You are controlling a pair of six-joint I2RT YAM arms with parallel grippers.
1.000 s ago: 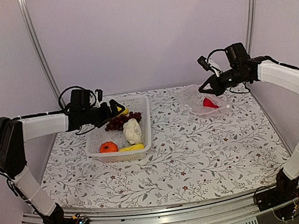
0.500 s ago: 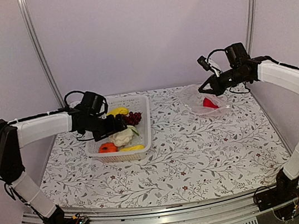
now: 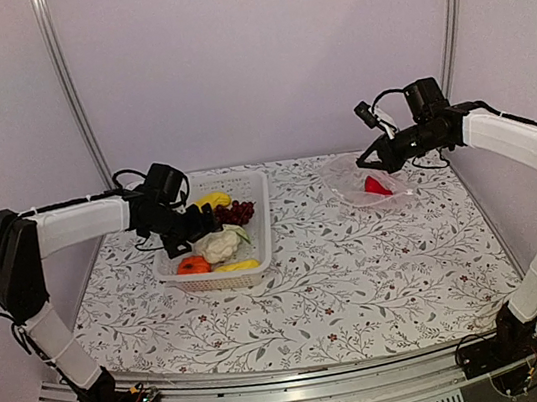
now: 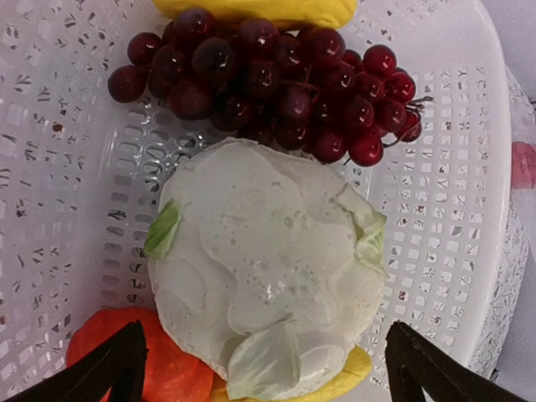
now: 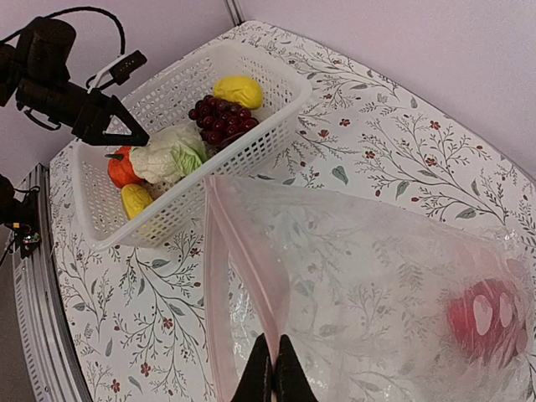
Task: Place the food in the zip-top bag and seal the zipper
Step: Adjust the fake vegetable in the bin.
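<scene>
The cauliflower [image 4: 268, 260] lies in the basket [image 4: 444, 209], against the grapes [image 4: 276, 84]. It looks light, stiff and probably slick, so grip across its middle. The left gripper [image 3: 196, 234] hangs spread wide over it; the right gripper [image 5: 272, 368] pinches the rim of the bag [image 5: 360, 276]. Patterned table [image 3: 360, 268], plain walls — basket and bag well apart.

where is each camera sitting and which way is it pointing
Top external: above and behind the bases, facing forward and down over the table; both arms show, left gripper at the basket, right gripper at the zip-top bag.
Left wrist: on the left wrist, facing down into the basket at the cauliflower and grapes; only its open fingertips show.
Right wrist: on the right wrist, facing across the zip-top bag toward the basket; its shut fingers pinch its edge.
Shared: both wrist views show the cauliflower and grapes.
</scene>
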